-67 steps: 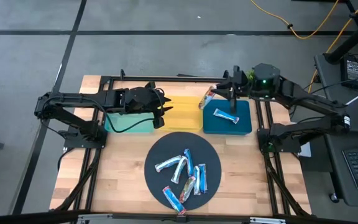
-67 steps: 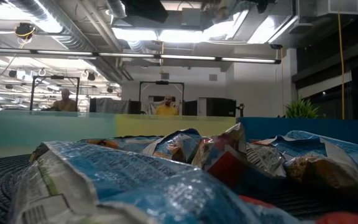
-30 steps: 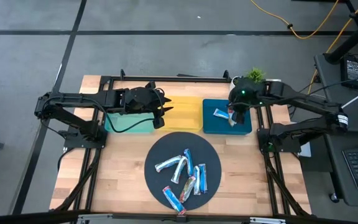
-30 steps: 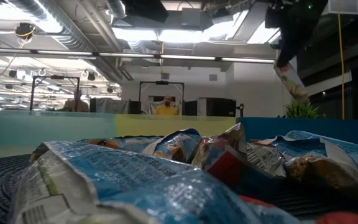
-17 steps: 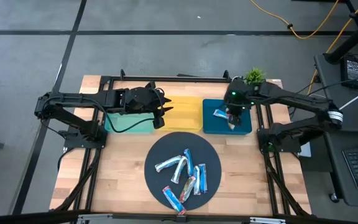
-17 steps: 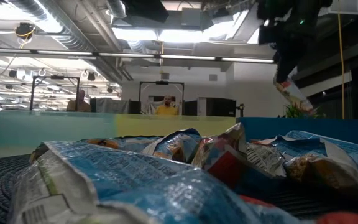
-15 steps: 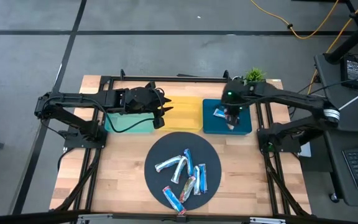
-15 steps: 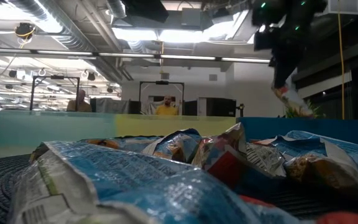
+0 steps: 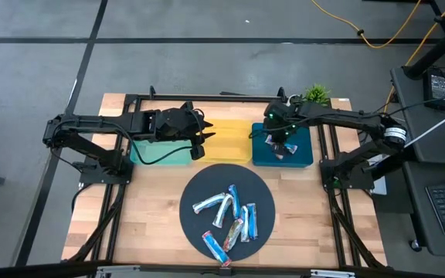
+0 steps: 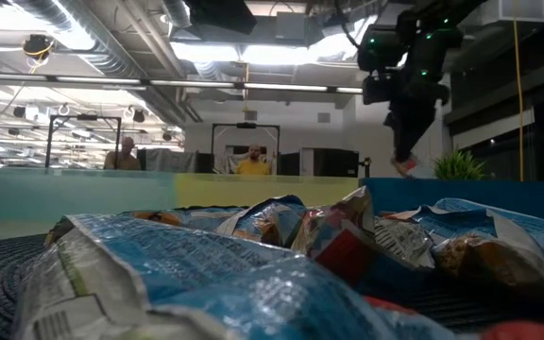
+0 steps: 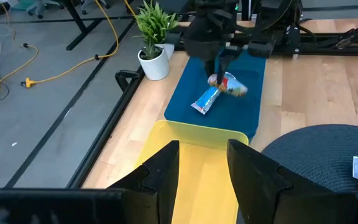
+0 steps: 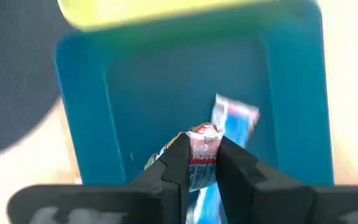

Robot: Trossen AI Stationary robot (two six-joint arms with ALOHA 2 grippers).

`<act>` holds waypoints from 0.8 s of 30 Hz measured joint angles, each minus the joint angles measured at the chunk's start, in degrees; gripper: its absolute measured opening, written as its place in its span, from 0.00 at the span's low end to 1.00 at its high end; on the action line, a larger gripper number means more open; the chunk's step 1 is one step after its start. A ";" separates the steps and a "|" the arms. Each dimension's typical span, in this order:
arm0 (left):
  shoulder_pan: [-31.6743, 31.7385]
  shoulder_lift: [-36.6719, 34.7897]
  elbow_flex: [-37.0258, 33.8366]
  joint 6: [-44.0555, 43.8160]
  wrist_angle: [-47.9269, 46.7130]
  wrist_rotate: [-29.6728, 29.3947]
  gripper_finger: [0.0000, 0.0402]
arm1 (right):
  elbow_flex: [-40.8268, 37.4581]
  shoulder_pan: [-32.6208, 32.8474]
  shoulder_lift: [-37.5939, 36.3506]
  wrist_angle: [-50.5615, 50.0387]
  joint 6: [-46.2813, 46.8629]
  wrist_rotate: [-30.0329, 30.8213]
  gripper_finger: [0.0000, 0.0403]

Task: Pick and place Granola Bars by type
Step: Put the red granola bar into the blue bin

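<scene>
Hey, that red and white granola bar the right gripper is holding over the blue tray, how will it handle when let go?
Probably light: the right gripper carries the red and white granola bar by a narrow pinch. Its crinkled foil looks floppy and slippery. Flat, so it should settle in the blue tray without rolling.

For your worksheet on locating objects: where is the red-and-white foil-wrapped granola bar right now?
The red-and-white foil-wrapped granola bar hangs pinched in the right claw above the rectangular blue tray, on the table's right side, just over the blue-wrapped bar lying inside.
</scene>
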 joint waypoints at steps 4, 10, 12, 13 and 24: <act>0.00 0.00 0.00 0.00 0.00 -0.02 0.32 | 0.01 0.00 2.98 4.47 0.00 -1.54 0.17; 0.00 0.00 0.00 -0.44 0.00 -0.02 0.32 | 0.03 0.00 7.59 7.09 -1.13 -1.63 0.17; 0.00 0.00 0.00 -0.44 -0.01 -0.02 0.32 | 0.03 0.00 8.98 7.25 -1.48 -2.73 0.17; 0.00 0.00 0.00 -0.44 0.00 -0.02 0.32 | 0.03 0.00 9.61 7.46 -1.46 -2.99 0.17; 0.00 0.00 0.00 0.04 -0.02 -0.02 0.32 | 0.03 0.00 12.18 7.66 -0.39 -3.07 0.17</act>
